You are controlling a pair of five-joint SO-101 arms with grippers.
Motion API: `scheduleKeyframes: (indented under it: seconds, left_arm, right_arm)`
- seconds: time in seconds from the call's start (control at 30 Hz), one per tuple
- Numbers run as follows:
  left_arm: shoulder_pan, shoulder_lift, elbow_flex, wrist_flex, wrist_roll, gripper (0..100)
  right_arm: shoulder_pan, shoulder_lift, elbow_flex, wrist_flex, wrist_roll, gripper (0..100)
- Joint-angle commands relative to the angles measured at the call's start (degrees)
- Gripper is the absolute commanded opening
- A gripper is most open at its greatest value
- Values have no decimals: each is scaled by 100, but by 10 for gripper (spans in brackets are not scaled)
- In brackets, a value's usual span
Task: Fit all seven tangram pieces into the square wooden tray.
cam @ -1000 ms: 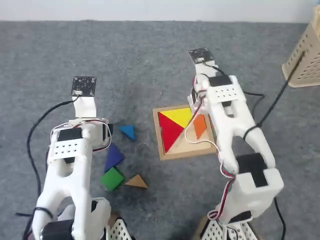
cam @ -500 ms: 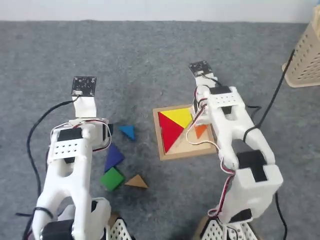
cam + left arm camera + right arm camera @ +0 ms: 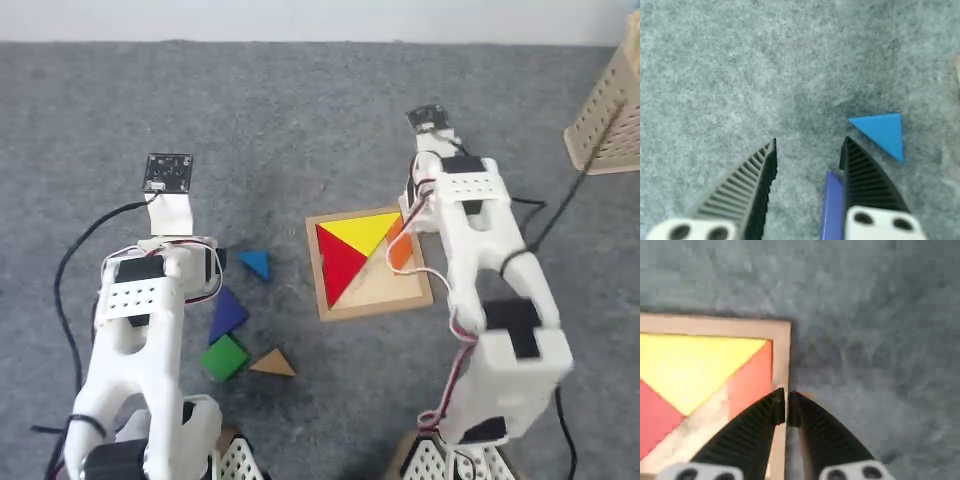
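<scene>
Tray sits mid-desk with three of seven pieces in: yellow triangle along the far rim, red triangle touching it on the left side, orange piece against the right rim, partly under the right arm.

Right end effector has its fingers together, gripping nothing. The tips are on the tray rim near the far right corner, just beside the orange piece.

My read is that the step is seating the orange piece. Keep the fingers together and use them as a pusher. Stay low, press slowly toward the yellow edge, don't drag the tray. Can't tell if the piece lies fully flat.

Four pieces are loose on the grey desk: blue triangle, purple triangle, green square, tan triangle.

Left end effector has its fingers apart and empty, over bare desk, with the blue triangle just beside one finger.

No legible writing on tray or pieces.
</scene>
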Motion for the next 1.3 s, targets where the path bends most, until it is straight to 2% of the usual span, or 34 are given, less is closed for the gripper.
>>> scheduleKeyframes:
  seconds: [0.0, 0.13, 0.23, 0.47, 0.67, 0.73, 0.8, 0.93, 1.07, 1.17, 1.27]
  left_arm:
    - [-26, -237, -48, -88, -35, 197]
    - [18, -237, -198, 105, -53, 197]
    - [211, -237, -725, 932, -193, 196]
    - [897, -237, -2114, 3675, -2075, 195]
    - [1327, -246, -2000, 4791, -3807, 195]
    - [1486, -246, -1719, 4870, -4202, 195]
    - [1749, -246, -1367, 4747, -4281, 194]
    - [2514, -237, -593, 4114, -4132, 194]
    - [3244, -202, -242, 3578, -3666, 195]
    - [3305, -185, -242, 3341, -3596, 197]
    - [3191, -176, -233, 3235, -3859, 199]
  right_arm:
    - [57, -1191, 334, 84, -114, 6]
    - [75, -2360, 1204, 136, -53, 6]
    - [251, -3424, 2189, 391, 369, 6]
    - [453, -5947, 5055, 426, 1556, 6]
    - [637, -7248, 6400, 382, 2303, 6]
    - [989, -7266, 6400, 382, 2330, 6]
    - [1279, -7169, 6444, 374, 2356, 6]
    - [1508, -6826, 6620, 154, 2664, 6]
    - [1508, -6404, 6822, -207, 2690, 6]
    - [1508, -6202, 6892, -400, 2690, 6]
    - [1508, -6141, 6892, -435, 2690, 6]
